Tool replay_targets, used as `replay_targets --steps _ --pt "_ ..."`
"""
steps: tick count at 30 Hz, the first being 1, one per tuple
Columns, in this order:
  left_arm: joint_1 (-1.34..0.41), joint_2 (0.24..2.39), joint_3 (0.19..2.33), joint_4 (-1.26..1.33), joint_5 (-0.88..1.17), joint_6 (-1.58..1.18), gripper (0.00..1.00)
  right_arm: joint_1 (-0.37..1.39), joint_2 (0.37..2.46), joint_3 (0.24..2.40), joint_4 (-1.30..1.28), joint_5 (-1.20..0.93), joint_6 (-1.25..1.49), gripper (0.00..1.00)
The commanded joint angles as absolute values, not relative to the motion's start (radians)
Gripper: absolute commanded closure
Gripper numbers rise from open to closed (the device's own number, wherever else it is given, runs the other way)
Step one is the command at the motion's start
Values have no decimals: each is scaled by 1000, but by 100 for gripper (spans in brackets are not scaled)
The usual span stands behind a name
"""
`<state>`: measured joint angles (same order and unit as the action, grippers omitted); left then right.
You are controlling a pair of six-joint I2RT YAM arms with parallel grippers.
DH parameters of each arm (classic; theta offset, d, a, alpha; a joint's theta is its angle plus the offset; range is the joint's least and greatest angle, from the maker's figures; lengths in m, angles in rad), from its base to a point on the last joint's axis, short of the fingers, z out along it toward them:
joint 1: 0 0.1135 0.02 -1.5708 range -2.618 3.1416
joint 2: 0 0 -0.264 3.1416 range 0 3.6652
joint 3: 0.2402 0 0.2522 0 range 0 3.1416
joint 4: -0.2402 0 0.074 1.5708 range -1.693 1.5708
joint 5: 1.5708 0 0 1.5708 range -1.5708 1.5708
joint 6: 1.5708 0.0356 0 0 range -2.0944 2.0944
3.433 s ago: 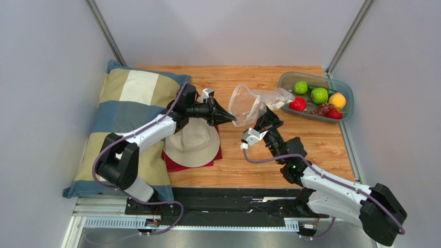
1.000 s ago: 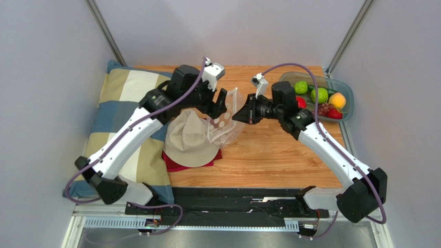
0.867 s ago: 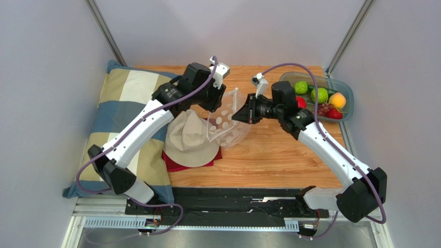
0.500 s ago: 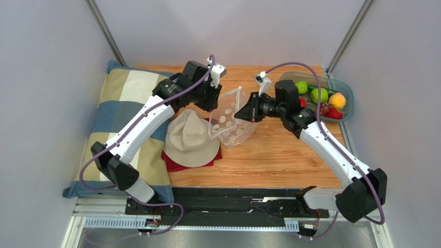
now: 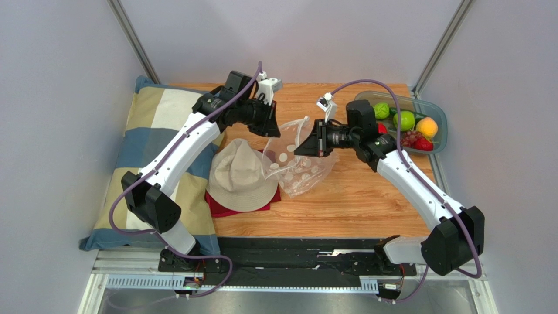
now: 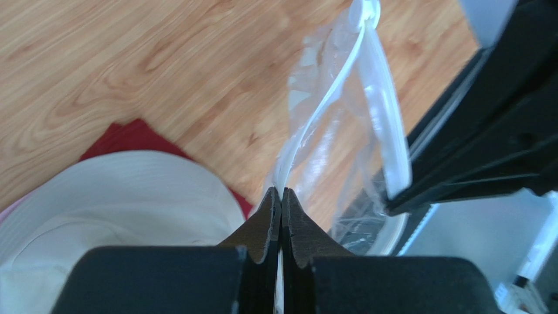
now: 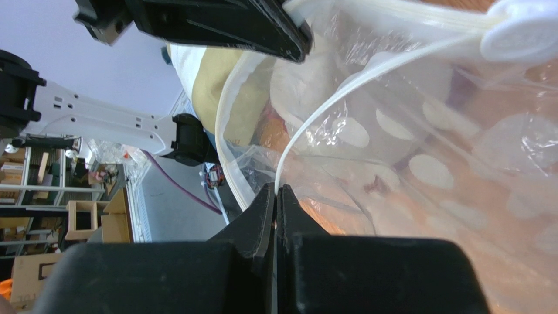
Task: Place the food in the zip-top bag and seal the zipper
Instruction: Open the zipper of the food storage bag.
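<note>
The zip-top bag (image 5: 296, 167), clear with white dots, hangs above the wooden table between both grippers, its mouth up and held apart. My left gripper (image 5: 274, 131) is shut on the left rim, and the zipper (image 6: 319, 98) runs up out of its tips (image 6: 281, 195). My right gripper (image 5: 298, 148) is shut on the opposite rim, pinching the zipper (image 7: 340, 98) at its tips (image 7: 276, 191). The food lies in the grey tray (image 5: 443, 115) at the back right: green balls (image 5: 404, 120), an orange ball (image 5: 427, 125), red balls (image 5: 424, 144) and purple grapes (image 5: 409, 137).
A beige hat (image 5: 241, 178) sits on a red cloth (image 5: 226, 209) just left of the bag. A checked pillow (image 5: 157, 131) fills the left side. Grey walls close in at the back and both sides.
My left gripper has shut on the bag's left rim after standing open beside it. The bag now hangs spread between both grippers. The right gripper took a new hold.
</note>
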<state>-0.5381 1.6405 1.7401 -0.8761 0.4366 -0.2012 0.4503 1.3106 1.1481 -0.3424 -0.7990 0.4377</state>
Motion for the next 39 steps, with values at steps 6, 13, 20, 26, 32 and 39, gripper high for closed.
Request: replay_targets --steps 6,13,20,26,32,39 --pt "-347 1531 1623 -726 709 -385 100 302 1347 1190 -549 -767 157 100" --pt "-417 1566 1548 -646 703 -451 100 229 1551 1273 -670 -738 5 100" --pt "-511 1709 1652 -638 606 -563 100 215 1677 1408 -729 -713 -34 99" --pt "-520 1805 1724 -604 569 -586 100 106 1664 1476 -802 -756 -75 42" --pt "-534 1893 1789 -574 603 -638 100 -121 1683 1620 -888 -708 -136 20" --pt "-543 1905 1784 -542 630 -617 100 -206 1764 1681 -888 -345 -235 13"
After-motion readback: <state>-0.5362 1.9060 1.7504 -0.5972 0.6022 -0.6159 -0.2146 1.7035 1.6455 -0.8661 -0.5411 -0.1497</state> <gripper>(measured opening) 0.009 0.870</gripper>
